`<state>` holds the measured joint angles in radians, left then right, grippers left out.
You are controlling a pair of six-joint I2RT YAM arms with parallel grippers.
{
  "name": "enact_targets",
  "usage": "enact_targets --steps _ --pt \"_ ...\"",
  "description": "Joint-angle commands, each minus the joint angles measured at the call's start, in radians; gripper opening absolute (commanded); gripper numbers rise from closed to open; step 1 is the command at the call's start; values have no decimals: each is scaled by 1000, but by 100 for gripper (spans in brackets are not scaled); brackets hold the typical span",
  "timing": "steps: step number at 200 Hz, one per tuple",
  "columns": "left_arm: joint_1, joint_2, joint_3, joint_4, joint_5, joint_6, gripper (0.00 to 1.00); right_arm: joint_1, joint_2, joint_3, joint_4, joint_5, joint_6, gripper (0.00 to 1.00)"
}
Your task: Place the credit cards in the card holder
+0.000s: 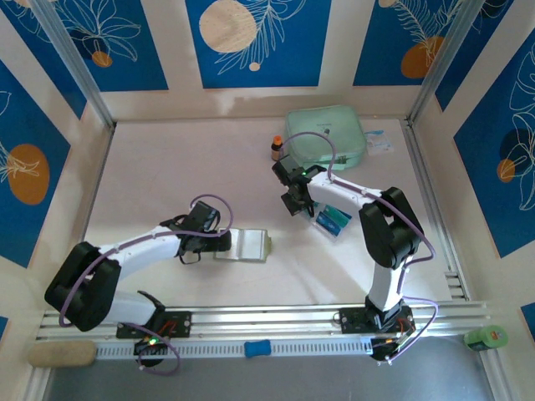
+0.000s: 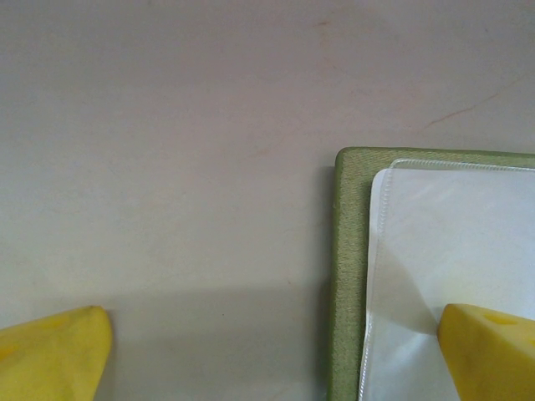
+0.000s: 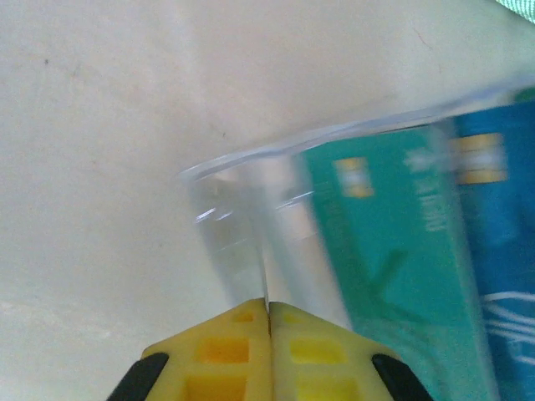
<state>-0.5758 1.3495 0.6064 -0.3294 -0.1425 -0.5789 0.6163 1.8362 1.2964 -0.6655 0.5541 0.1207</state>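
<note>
Pick-up step: my right gripper (image 3: pixel 269 311) was pressed fully together at the clear tray (image 3: pixel 224 219), with no card visibly in it.

The credit cards (image 1: pixel 333 220) lay in that tray at four o'clock from the right gripper, and the card holder (image 1: pixel 243 245) lay open at three o'clock from the left gripper (image 1: pixel 219 242), whose fingers (image 2: pixel 489 351) were spread wide with one over the pocket. I judged the next move needed a reopen and a shift onto a card's edge.
</note>
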Motion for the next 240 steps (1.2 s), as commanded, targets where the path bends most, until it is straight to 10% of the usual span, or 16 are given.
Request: enact_targets --steps 1,107,160,240 --pt "7 -14 -5 -20 -17 -11 100 5 -29 -7 3 -13 -33 0" --pt "7 -60 -28 -24 -43 -57 100 94 -285 7 24 -274 132 0" --pt "6 -105 -77 -35 -84 -106 100 136 -382 -297 486 -609 570 0" --pt "4 -155 -101 -61 -101 -147 100 200 -229 -539 1003 -676 862 0"
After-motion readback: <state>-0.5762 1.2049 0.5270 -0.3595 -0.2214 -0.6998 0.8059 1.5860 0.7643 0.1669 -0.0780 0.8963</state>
